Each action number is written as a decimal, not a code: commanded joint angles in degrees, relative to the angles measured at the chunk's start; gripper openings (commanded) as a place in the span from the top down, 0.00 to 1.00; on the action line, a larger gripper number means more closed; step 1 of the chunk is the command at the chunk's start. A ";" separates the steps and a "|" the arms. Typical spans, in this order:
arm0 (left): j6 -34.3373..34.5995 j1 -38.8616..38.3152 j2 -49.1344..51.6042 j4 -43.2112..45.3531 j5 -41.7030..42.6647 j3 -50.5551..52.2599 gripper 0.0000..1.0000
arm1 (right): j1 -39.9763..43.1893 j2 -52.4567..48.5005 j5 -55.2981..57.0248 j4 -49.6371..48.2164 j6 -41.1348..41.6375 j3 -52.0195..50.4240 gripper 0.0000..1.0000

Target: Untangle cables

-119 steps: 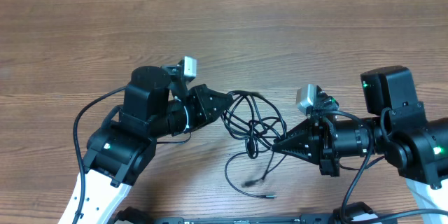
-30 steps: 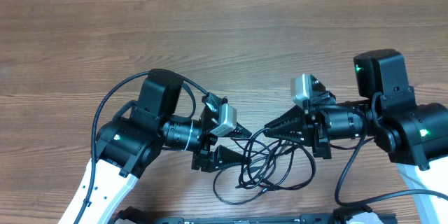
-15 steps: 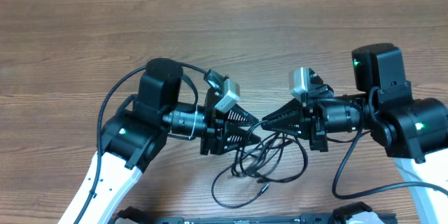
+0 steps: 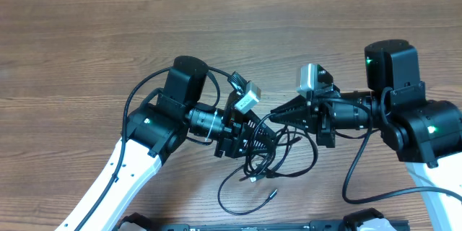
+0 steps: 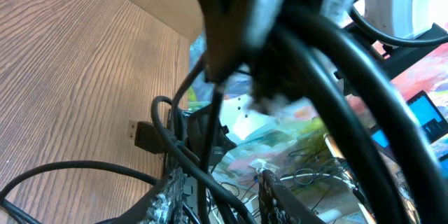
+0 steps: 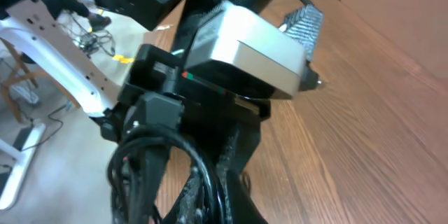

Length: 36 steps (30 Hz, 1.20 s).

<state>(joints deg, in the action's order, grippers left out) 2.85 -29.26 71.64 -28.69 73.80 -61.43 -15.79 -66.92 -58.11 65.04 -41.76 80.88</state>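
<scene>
Overhead: thin black cables [image 4: 268, 160] knotted in loops, right tool [image 4: 276, 115] clenching them, left tool [image 4: 261, 138] spread

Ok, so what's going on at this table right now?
Two robot arms meet over a knot of thin black cables in the middle of the table. The right fingers look pinched on a strand at the top of the knot. The left fingers are pushed in beside them with cables running between them; whether they are clamped is unclear. Loose loops and a plug lie below, not yet separated.
</scene>
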 commanded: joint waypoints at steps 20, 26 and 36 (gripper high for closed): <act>11.21 8.66 -0.17 4.61 -14.47 -0.57 0.96 | 0.11 0.04 7.50 0.46 7.21 0.52 0.96; 23.45 18.75 -0.17 9.77 -12.90 -0.57 0.96 | 0.11 0.04 8.17 7.56 2.27 0.52 0.96; 38.99 27.78 -0.15 5.86 -13.60 -0.57 0.49 | 0.11 0.04 7.89 8.52 2.75 0.52 0.96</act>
<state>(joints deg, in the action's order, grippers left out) 39.13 -1.76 71.66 -21.19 60.18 -61.47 -15.75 -67.05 -49.63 73.78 -38.83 80.90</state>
